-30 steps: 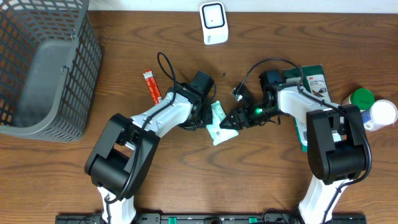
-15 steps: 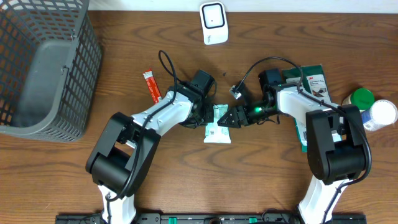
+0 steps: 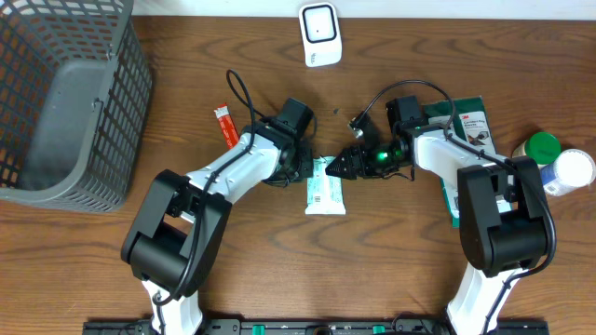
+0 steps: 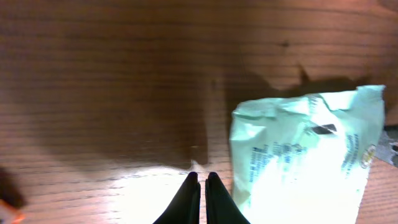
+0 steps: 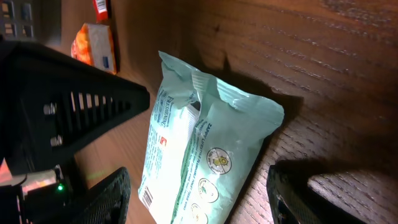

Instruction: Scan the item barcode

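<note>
Pouch (image 3: 325, 189), pale green soft film. Lay flat on the table (image 3: 186, 279), print up, between the two arms and well apart from the white unit (image 3: 319, 34) at the far edge, taken to be the scanner.

Judged light and limp, puffed in the middle, crinkled at the sealed ends. Probably slick on the faces and apt to slide or fold under a push. Not fragile by the look.

Noted left gripper (image 4: 202, 180) pressed together on nothing, tips just beside the pouch's long edge; could not tell whether touching. Noted right gripper (image 3: 335, 169) spread wide, a finger on either side of the pouch's top end, with no pad seen on the film.

Judged the flat crimped seal at one end the best hold, pinched across the thin edge so as to leave the printed panel free. Rejected a grip across the puffed belly as likely to squash it and buckle the print.

Could not make out the barcode for certain.
</note>
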Tool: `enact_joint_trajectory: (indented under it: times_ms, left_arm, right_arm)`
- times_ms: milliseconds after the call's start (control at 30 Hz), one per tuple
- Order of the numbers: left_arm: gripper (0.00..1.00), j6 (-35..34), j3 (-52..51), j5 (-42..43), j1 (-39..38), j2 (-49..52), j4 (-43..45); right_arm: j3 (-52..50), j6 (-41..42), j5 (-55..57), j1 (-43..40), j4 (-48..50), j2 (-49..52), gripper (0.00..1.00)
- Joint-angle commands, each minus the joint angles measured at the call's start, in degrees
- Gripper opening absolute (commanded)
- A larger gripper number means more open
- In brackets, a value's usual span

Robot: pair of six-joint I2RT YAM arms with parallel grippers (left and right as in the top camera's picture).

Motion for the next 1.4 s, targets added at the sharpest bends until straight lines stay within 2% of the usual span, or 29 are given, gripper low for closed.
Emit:
enact_joint_trajectory:
  times_ms: [0, 200, 367, 467, 700, 833, 967, 1100, 1267, 1367]
  left_arm:
    - [0.08, 0.66, -1.44, 3.26, -0.5, 1.09, 0.98]
    - [0.08, 0.66, -1.84, 5.14, -0.48, 5.55, 2.32]
    - [0.08, 1.16, -1.84, 5.14, -0.48, 8.44, 1.6]
    - [0.08, 1.36, -1.84, 5.11, -0.48, 8.5, 1.64]
    - [0.08, 1.75, -1.84, 5.11, -0.48, 8.5, 1.79]
    - [0.08, 1.75, -1.84, 5.11, -0.48, 8.5, 1.84]
    - [0.08, 1.75, -1.84, 5.11, -0.48, 8.5, 1.84]
    - [0.08, 1.75, -1.84, 5.11, -0.48, 8.5, 1.79]
    - [0.08, 1.77, -1.84, 5.11, -0.5, 8.5, 0.85]
    - [0.08, 2.29, -1.84, 5.09, -0.48, 8.5, 0.55]
  right_arm:
    - [-2.16, 1.66, 5.6, 1.46, 0.0, 1.05, 0.67]
    - [-7.41, 8.35, 5.57, 4.22, 7.39, 1.05, 0.65]
    - [-11.56, 11.47, 1.77, 5.44, 13.38, 1.05, 0.47]
    - [-11.54, 11.45, -1.77, 4.96, 14.03, 1.03, 0.41]
    - [-11.56, 9.49, -8.57, 3.72, 13.97, 1.03, 0.36]
    - [-11.89, 8.41, -7.91, 3.85, 13.66, 1.05, 0.4]
    - [-12.41, 9.49, -4.35, 4.92, 15.5, 1.05, 0.22]
    - [-12.41, 13.46, -4.57, 5.31, 19.91, 1.03, 0.19]
    - [-12.41, 16.02, -7.65, 4.83, 22.73, 1.03, 0.22]
    - [-12.41, 16.02, -10.25, 4.76, 23.15, 1.03, 0.01]
